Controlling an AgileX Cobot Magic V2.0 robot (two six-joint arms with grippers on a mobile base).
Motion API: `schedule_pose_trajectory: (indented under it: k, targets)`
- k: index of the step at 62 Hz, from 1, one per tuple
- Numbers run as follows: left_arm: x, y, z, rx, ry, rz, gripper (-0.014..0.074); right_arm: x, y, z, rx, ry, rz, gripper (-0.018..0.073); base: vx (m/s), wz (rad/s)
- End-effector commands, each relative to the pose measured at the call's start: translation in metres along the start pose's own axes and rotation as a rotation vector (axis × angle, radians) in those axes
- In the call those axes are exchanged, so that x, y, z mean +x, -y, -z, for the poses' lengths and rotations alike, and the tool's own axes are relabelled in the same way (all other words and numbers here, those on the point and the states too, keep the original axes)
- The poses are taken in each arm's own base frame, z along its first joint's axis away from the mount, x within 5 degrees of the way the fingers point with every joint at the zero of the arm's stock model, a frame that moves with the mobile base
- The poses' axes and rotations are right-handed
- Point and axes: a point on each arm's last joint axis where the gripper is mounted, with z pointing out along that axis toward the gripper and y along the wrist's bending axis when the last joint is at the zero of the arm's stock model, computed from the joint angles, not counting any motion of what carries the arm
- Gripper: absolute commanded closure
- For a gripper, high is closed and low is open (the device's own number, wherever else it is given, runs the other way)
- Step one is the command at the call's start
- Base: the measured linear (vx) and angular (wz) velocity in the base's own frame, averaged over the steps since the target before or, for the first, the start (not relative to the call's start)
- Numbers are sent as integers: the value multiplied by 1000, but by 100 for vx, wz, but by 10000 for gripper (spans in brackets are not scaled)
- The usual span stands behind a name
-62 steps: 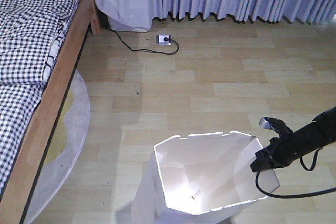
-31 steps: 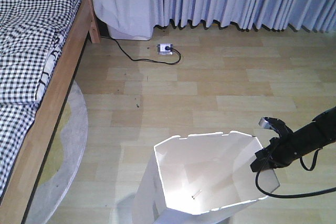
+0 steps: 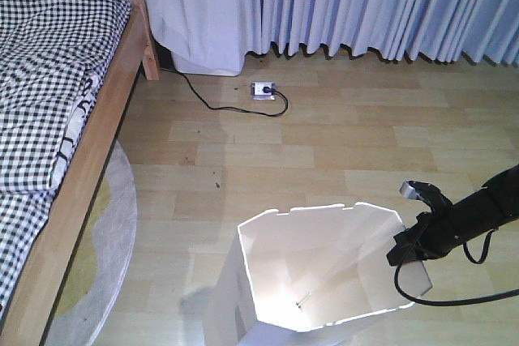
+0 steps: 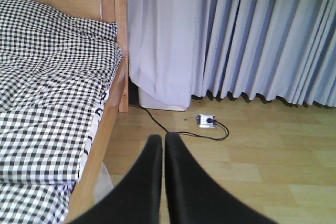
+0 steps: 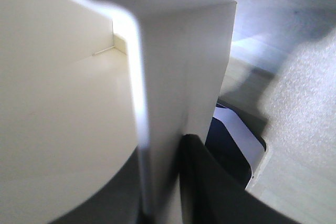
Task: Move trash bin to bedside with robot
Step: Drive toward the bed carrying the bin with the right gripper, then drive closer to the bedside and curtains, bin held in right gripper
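The white faceted trash bin [image 3: 320, 261] is held above the wooden floor at the bottom middle of the front view, cream inside. My right gripper [image 3: 403, 250] is shut on the bin's right rim. In the right wrist view the bin wall [image 5: 173, 66] runs between the black fingers [image 5: 210, 182]. The bed's light wooden frame [image 3: 85, 164] and black-and-white checked bedding [image 3: 49, 62] lie at the left, with the corner post [image 3: 146, 38] at the back. My left gripper [image 4: 163, 139] is shut and empty, held above the floor beside the bed [image 4: 47, 77].
Grey-blue curtains [image 3: 365, 6] hang along the back wall. A white power strip [image 3: 263, 88] with a black cable [image 3: 209, 101] lies on the floor below them. A pale round rug [image 3: 113, 232] sticks out from under the bed. Wooden floor lies between the bin and the bed.
The power strip, curtains and bed have slid down in the front view, so the base has rolled forward. The bin and right gripper hold the same place in the frame.
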Motion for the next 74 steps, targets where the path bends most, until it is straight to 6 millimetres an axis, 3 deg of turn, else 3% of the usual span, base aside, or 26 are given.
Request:
schedule_pose_trajectory:
  k: [1, 74]
  targets:
    - [-3, 0, 0, 4, 72, 10, 602, -12, -29, 25, -206, 50, 14, 564, 20, 5]
    - [-3, 0, 0, 4, 72, 10, 602, -12, -29, 25, -206, 50, 14, 564, 18, 0]
